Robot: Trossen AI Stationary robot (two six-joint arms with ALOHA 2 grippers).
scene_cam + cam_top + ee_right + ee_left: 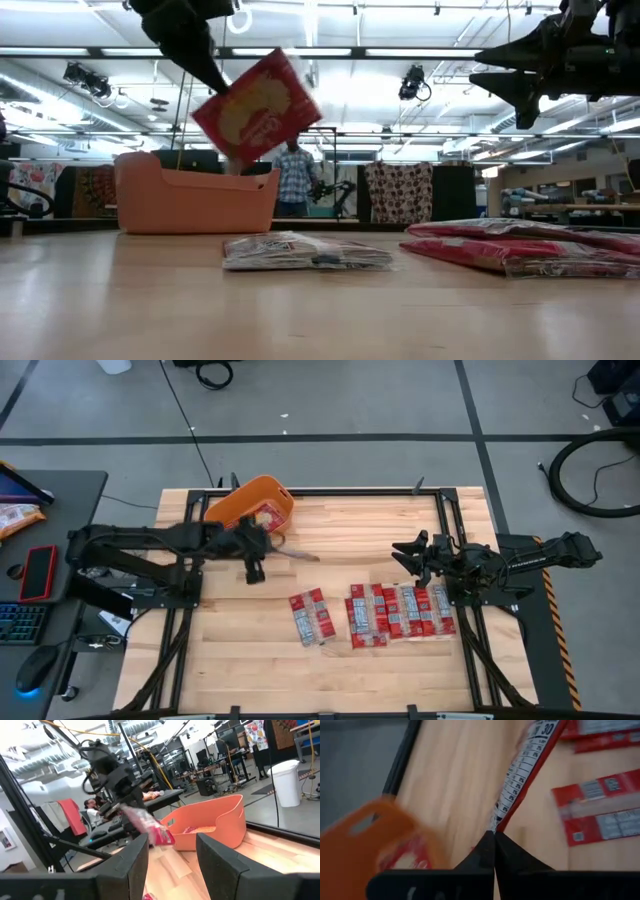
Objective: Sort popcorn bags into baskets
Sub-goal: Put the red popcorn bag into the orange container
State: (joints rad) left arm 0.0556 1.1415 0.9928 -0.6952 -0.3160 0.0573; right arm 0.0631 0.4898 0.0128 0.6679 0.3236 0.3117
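Note:
My left gripper (pixel 272 546) hovers beside the orange basket (pixel 255 505), shut on a red popcorn bag (pixel 258 108). The basket stands at the table's far left and has at least one packet (pixel 192 829) inside. Several more red packets lie flat on the table: one at mid-table and a row (pixel 400 612) to its right. My right gripper (pixel 403 557) is open and held high above that row, touching nothing. In the low view it is at the top right (pixel 480 68). My left gripper (pixel 494 834) pinches the bag's edge (pixel 496 822) between its two fingertips. The fingers slant down from the table's left side (pixel 222 85). The bag is lifted clear and tilted, reaching out beyond the fingers toward the table's right, above the basket rim.
A black frame (pixel 450 520) edges the wooden table. A desk to the left holds a red slab (pixel 38 572), a keyboard and a mouse. Bare wood lies between the basket and the packets (pixel 330 575). A person (pixel 293 175) stands in the room beyond the table.

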